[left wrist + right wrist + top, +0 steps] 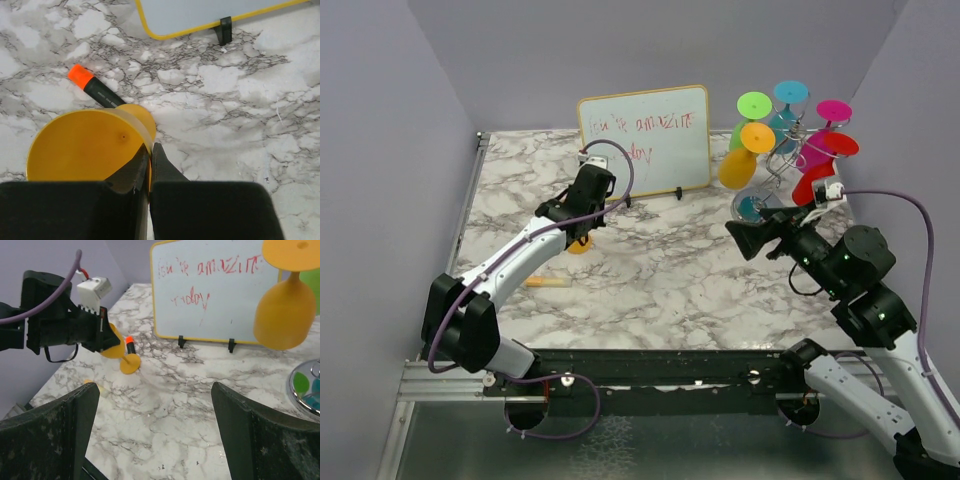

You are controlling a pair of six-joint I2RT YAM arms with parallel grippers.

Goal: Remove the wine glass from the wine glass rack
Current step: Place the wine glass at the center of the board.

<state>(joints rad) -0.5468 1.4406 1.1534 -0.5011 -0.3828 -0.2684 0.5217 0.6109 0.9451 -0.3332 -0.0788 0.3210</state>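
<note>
The yellow wine glass was off the wine glass rack, rim clenched in the left fingers; likely only release remained. The right fingers stood spread, empty.

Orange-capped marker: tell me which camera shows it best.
Left wrist. The orange-capped marker lies close up, cap and dark barrel clear, its far end hidden behind the yellow wine glass. Right wrist shows only its cap, small, beside that glass. Top external: not visible.
</note>
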